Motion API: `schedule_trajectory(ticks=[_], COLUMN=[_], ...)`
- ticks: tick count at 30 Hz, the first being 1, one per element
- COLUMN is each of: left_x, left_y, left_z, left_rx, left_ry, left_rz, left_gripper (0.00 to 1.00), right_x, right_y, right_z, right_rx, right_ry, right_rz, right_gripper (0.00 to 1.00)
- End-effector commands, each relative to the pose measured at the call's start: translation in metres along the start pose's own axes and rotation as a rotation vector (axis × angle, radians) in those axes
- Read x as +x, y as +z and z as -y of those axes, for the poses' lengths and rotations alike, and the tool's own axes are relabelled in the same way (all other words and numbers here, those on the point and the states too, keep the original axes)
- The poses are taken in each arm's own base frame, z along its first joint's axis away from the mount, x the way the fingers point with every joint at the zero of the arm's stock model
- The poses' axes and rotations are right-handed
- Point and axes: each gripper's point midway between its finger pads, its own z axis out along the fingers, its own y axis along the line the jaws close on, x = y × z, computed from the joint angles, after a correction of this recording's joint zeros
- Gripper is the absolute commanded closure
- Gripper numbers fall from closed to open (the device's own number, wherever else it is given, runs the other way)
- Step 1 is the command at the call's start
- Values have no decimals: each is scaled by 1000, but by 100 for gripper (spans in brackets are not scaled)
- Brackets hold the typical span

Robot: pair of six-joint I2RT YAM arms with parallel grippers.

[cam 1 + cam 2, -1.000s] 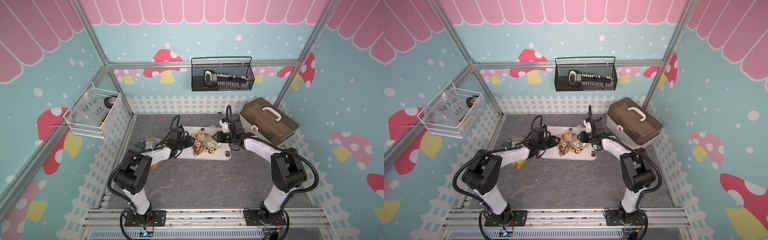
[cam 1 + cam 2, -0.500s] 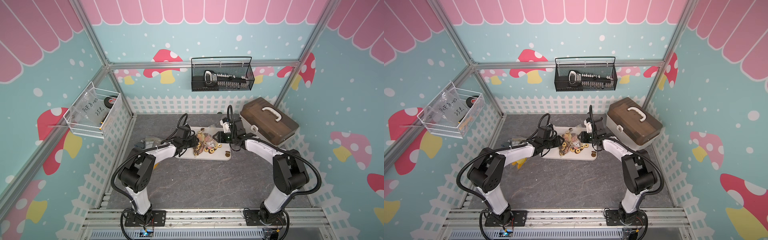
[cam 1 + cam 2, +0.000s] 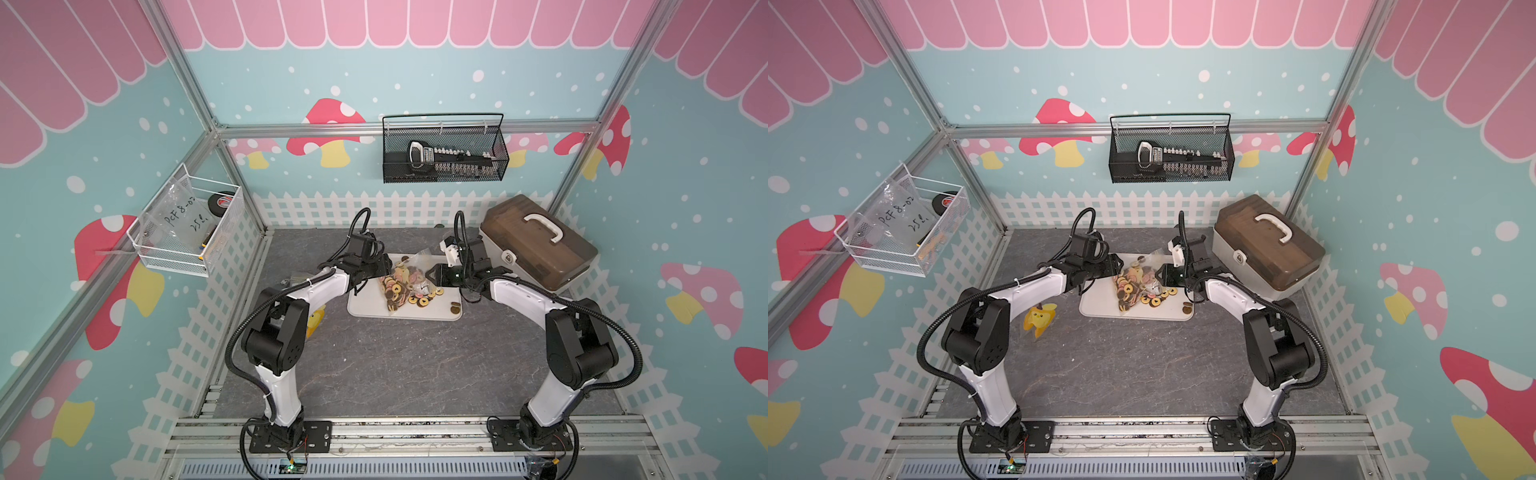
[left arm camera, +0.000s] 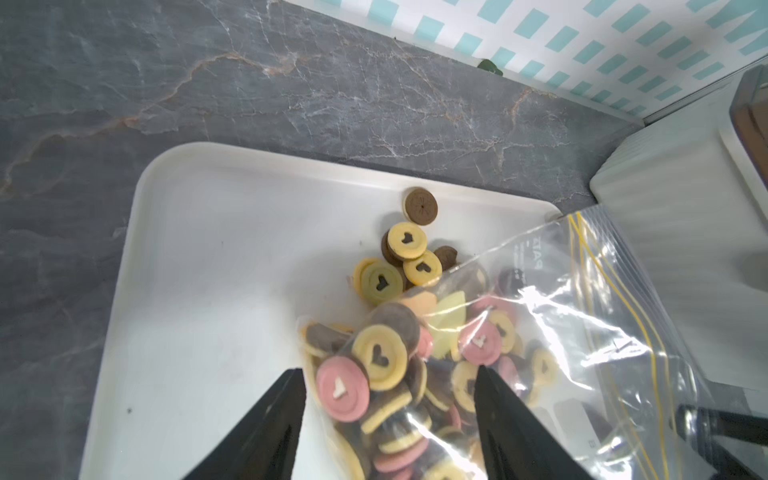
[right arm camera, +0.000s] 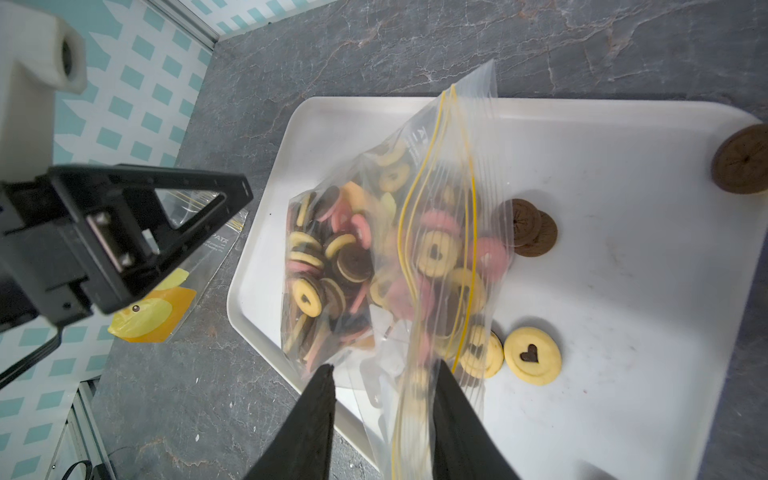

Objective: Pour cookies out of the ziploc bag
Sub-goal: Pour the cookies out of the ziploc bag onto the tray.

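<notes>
Cookies [image 4: 380, 357] mostly inside ziploc bag [image 5: 449, 137], which lies on white tray [image 4: 199, 249] mid bench [image 3: 415, 365]. A few loose cookies sit on tray beside bag. Left hand [image 4: 387, 371] spread wide, fingers astride bag's bottom end; contact with plastic unclear. Right hand [image 5: 385, 365] partly closed, pinching bag near yellow zip edge, that side raised off tray. Brown case [image 3: 536, 245] near tray.

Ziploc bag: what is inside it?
Through the clear ziploc bag, a heap of dark brown, yellow and pink cookies shows; a few lie loose on the white tray. Cookies deeper in the heap are covered.
</notes>
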Motion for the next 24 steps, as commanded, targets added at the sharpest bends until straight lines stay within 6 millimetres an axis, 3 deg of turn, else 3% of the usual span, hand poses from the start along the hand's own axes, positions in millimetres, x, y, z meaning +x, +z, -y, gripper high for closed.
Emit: schedule_trajectory(ticks=[1, 3, 6, 12, 15, 20, 24], left_x=[-8, -9, -9, -5, 4, 17, 21], left_y=[7, 13, 23, 20, 29, 42, 44], left_z=[44, 54, 48, 40, 33, 19, 25], left_rx=[188, 222, 229, 321, 303, 250, 266], left_ry=[135, 210, 298, 308, 312, 310, 311], left_rz=[-27, -38, -88, -173, -210, -260, -268], left_gripper=[30, 30, 31, 34, 36, 51, 61], right_x=[1, 1, 0, 1, 1, 1, 1], right_y=[-2, -3, -7, -9, -9, -9, -9], right_z=[3, 3, 5, 9, 9, 9, 8], right_rx=[-2, 0, -4, -9, -15, -19, -24], right_ry=[-16, -18, -18, -10, -8, -7, -4], right_rz=[5, 8, 12, 10, 10, 11, 14], right_gripper=[63, 63, 63, 64, 64, 64, 64])
